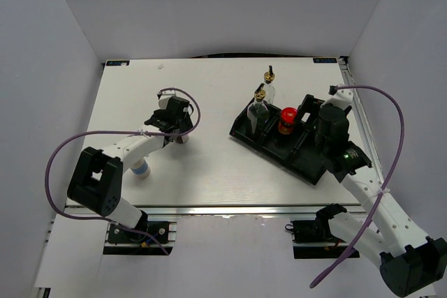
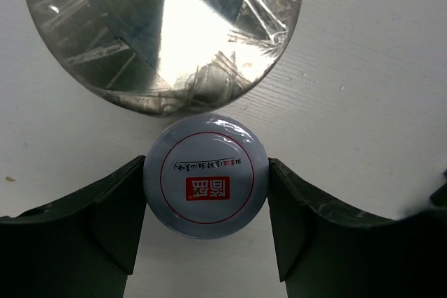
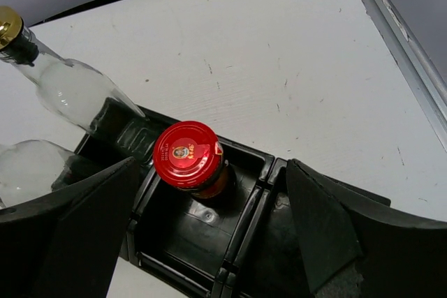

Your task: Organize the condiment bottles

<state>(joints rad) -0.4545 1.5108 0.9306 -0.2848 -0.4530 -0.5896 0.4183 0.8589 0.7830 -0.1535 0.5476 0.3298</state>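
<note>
My left gripper (image 2: 207,174) is shut on the white-lidded jar (image 2: 207,176), one finger pressing each side of its lid. The silver-lidded jar (image 2: 164,33) stands just beyond it, almost touching. In the top view the left gripper (image 1: 174,127) covers both jars at table centre-left. The white blue-banded bottle (image 1: 142,167) shows partly under the left arm. The red-capped brown jar (image 3: 188,155) stands in the middle compartment of the black tray (image 3: 241,242). My right gripper (image 3: 209,235) hangs open above that tray, holding nothing. Two clear glass bottles (image 1: 269,78) (image 1: 260,102) with gold pourers stand at the tray's far-left end.
The black tray (image 1: 307,162) lies slanted on the right half of the white table. Grey walls close in on the left, right and back. Purple cables loop off both arms. A metal rail (image 3: 401,33) runs along the table's right edge.
</note>
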